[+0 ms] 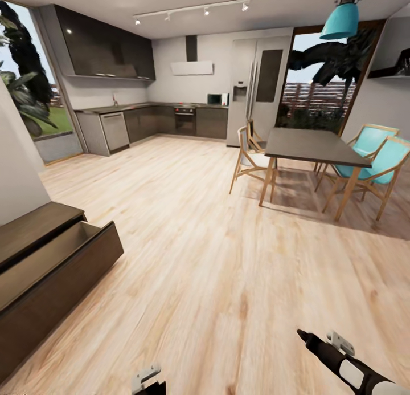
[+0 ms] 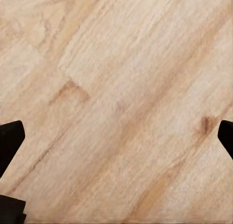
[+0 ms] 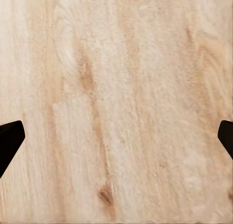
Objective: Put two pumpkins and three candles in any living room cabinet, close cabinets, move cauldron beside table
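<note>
At far left of the head view we see the cabinet (image 1: 40, 258), a long, low dark-brown unit against the white wall, with one wide drawer (image 1: 62, 269) pulled out over the wood floor (image 1: 199, 258); what we can see of the drawer's inside is bare. Behind it a tall window (image 1: 34, 87) shows foliage. Further back we note the kitchen: dark wall cupboards (image 1: 108, 44), a counter (image 1: 142, 107) with a built-in oven (image 1: 185, 120), and a grey refrigerator (image 1: 256, 90). Right of centre stands a dark-topped dining table (image 1: 313, 147) on light wooden legs, with a bare-framed chair (image 1: 247, 158) on its near-left side and two turquoise chairs (image 1: 381, 158) on its right. A turquoise pendant lamp (image 1: 343, 19) hangs above.

At the lower edge we see the left gripper (image 1: 149, 379) and, to its right, the right gripper (image 1: 324, 341) on its white-and-black arm, both above bare floor. In each wrist view the dark fingertips (image 2: 9, 141) (image 3: 9, 139) sit at opposite margins with floorboards between them, so we read both pairs of jaws as spread wide and holding nothing.
</note>
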